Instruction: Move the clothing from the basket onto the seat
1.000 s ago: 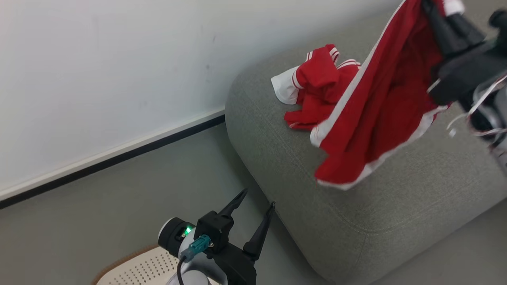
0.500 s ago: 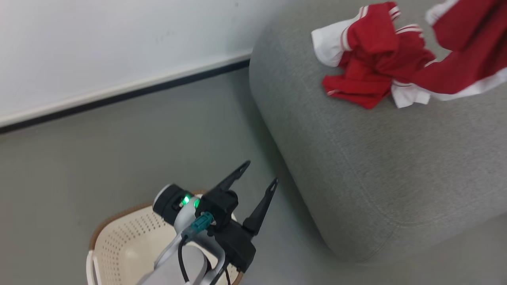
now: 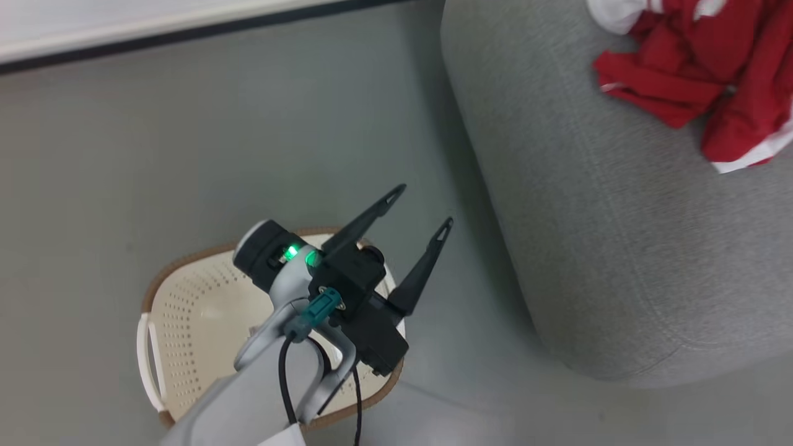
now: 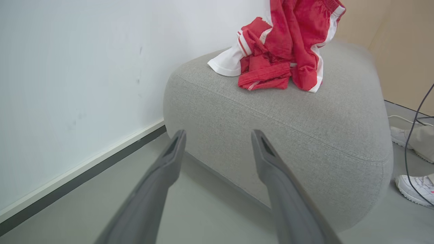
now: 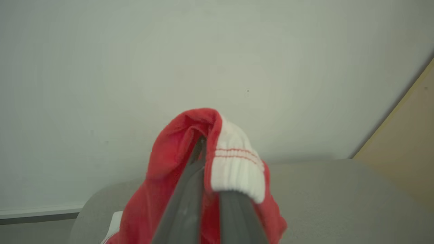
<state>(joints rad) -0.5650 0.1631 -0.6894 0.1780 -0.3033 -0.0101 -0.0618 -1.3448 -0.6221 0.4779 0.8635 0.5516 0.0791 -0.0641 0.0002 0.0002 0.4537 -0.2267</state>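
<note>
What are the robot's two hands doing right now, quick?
Left gripper: jaws open, holding nothing.
Right gripper: jaws shut on the red clothing.

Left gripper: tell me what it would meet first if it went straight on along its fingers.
Probably the seat: the left gripper is open and aims at its grey front side, below the clothing lying on top. Bare floor lies between; depth is hard to judge.
</note>
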